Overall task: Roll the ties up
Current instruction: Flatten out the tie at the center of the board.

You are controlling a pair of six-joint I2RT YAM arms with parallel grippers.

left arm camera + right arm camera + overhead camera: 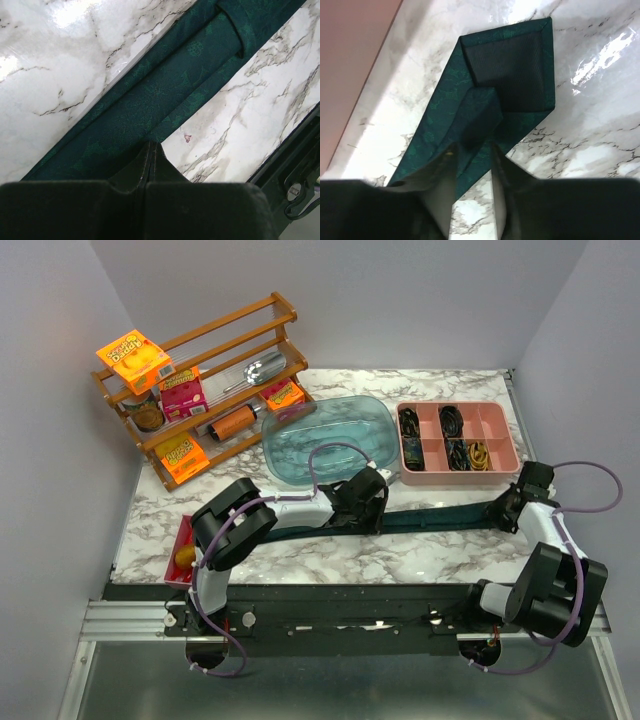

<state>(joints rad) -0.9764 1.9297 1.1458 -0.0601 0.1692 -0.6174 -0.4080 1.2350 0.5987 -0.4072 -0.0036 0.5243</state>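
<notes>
The tie (440, 517) lies stretched across the worktop (400, 560). The right gripper (472, 150) is open above its broad end. The left gripper (150, 150) is clenched, fingertips at the tie's edge.

Narrow end of tie (440, 517) (under left arm (364, 504)) hidden

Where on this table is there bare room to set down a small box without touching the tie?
The widest bare marble is the strip of table between the tie and the near edge, right of the red tray. A narrower strip lies behind the pink organizer. The rear left is crowded: the wooden rack and blue tub stand close together.
</notes>
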